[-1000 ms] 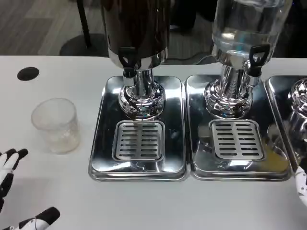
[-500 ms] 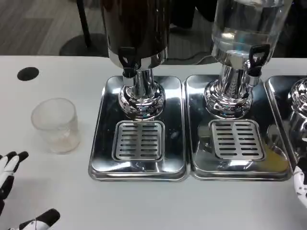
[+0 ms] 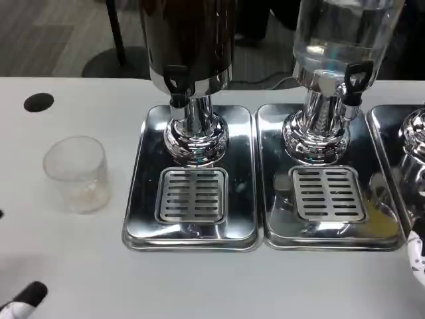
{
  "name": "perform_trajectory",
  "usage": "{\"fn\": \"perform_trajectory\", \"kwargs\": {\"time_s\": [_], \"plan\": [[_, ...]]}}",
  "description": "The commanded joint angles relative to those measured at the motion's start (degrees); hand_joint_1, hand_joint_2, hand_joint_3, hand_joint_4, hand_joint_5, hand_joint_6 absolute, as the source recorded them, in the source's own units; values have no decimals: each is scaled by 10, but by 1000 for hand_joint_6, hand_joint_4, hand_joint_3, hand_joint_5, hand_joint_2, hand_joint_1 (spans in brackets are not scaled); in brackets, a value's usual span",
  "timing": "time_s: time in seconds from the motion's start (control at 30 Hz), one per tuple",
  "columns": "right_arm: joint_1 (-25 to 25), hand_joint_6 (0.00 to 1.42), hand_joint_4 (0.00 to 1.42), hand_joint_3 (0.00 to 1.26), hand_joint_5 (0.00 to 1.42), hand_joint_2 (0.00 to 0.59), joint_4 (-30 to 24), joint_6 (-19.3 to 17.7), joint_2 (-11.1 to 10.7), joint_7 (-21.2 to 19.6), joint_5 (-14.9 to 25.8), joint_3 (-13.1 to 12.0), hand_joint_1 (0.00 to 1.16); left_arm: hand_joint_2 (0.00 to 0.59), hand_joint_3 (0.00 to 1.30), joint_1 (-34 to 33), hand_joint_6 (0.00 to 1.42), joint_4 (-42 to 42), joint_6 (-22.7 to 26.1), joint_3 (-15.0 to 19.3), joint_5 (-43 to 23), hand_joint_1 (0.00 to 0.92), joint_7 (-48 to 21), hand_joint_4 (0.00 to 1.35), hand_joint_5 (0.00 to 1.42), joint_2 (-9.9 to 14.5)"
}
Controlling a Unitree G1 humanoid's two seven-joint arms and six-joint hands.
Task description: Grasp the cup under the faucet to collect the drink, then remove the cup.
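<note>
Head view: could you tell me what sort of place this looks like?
Probably a self-serve drinks counter: a dark dispenser and a clear dispenser stand on steel drip trays, with a plastic cup on the white table.

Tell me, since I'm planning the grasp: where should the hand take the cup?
Likely around the cup's side wall near mid-height, coming from its left: it stands upright with its mouth open, and the tray lies close on its right.

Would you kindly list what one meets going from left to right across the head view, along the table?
Left hand → clear plastic cup → dark-drink dispenser tray → clear-drink dispenser tray → right hand.
</note>
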Motion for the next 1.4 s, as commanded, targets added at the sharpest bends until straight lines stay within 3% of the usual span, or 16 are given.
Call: {"fn": "perform_trajectory", "kwargs": {"time_s": [0.03, 0.17, 0.57, 0.97, 1.4], "plan": [[-4, 118, 239, 386, 144, 583, -1, -2, -4, -3, 7, -1, 606, 56, 1, -15, 0, 42, -23, 10, -50, 0, -29, 0, 0, 4], [-5, 118, 239, 386, 144, 581, 1, -2, -3, -4, 8, 0, 603, 58, 0, -33, 0, 67, -30, 15, -78, 3, -50, 0, 0, 5], [-10, 118, 239, 386, 144, 586, 5, 0, -1, -7, 15, -2, 591, 79, 0, -112, 0, 102, 20, 14, -90, 202, -68, 0, 0, -9], [-7, 118, 239, 393, 144, 586, 3, -7, -1, -10, 25, -5, 579, 77, 0, -188, 0, 149, 81, -1, -77, 255, -67, 0, 0, -12], [1, 118, 239, 395, 144, 586, -18, -13, 3, -12, 33, -6, 570, 88, 0, -274, 0, 226, 127, -46, -30, 283, -31, 0, 9, -15]]}}
